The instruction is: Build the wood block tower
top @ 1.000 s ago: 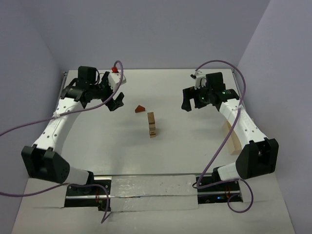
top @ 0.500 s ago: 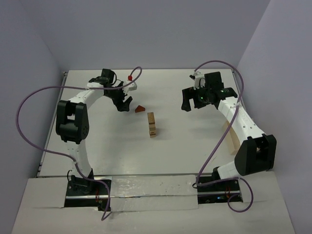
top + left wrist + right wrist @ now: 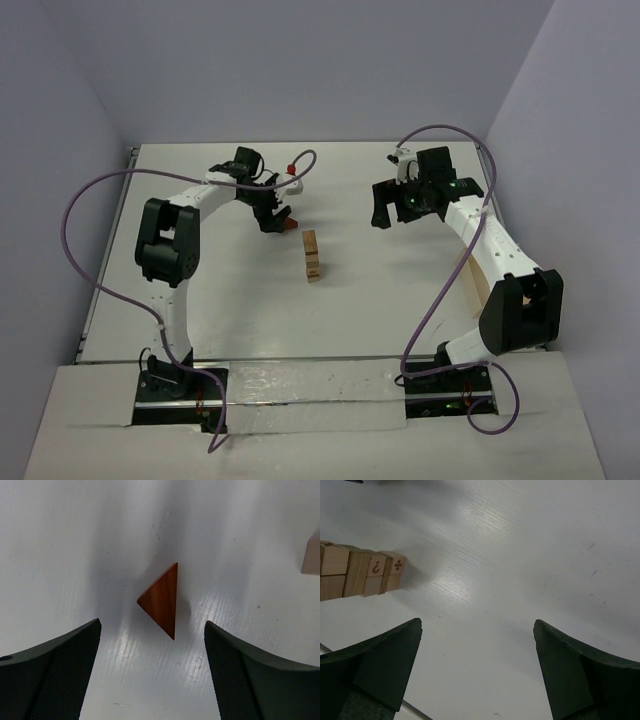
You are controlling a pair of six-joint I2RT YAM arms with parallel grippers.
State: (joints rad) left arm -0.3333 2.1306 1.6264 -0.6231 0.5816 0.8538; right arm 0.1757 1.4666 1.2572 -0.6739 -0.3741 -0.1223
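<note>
The wood block tower is a narrow stack of tan blocks standing mid-table; it also shows in the right wrist view as the tower and at the right edge of the left wrist view as the tower. A reddish-brown triangular block lies on the table apart from the tower. My left gripper hangs open just over this block, fingers on either side and not touching it. From above, the left gripper partly hides the block. My right gripper is open and empty right of the tower, seen close as the right gripper.
A pale wooden tray lies at the right edge of the table, partly behind my right arm. Purple cables loop over both arms. The white table is walled at the back and sides.
My left arm swung right, carrying its gripper down from nearby on the left to over the triangular block, with the jaws a little narrower. The right arm and tower stayed put.
</note>
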